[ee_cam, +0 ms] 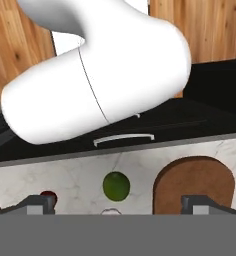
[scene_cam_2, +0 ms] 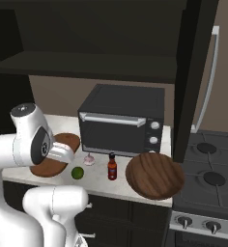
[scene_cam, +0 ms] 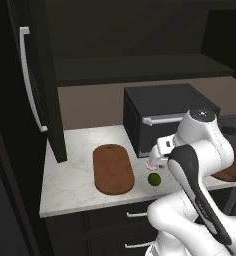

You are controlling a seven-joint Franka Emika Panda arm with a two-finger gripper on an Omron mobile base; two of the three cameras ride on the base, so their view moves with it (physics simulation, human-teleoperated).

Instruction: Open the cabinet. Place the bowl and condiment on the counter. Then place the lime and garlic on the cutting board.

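Observation:
The near-black cabinet (scene_cam: 40,75) stands open, its shelf bare. On the marbled counter (scene_cam: 70,185) lie the reddish cutting board (scene_cam: 113,168), the green lime (scene_cam: 154,179) and the pale garlic (scene_cam_2: 89,159). The red condiment (scene_cam_2: 112,167) and the wooden bowl (scene_cam_2: 154,174) stand further right. My gripper (ee_cam: 118,205) hangs open just above the garlic (ee_cam: 111,212), nothing between its fingertips (ee_cam: 37,204). In the hand view the lime (ee_cam: 116,186) sits just beyond the garlic, with the cutting board (ee_cam: 195,182) to its right.
A black toaster oven (scene_cam_2: 121,120) stands on the counter right behind the garlic. A stove (scene_cam_2: 207,183) adjoins the counter on the right, under the bowl's edge. The open cabinet doors (scene_cam_2: 193,72) jut out at both ends. Drawers (scene_cam: 135,215) lie below.

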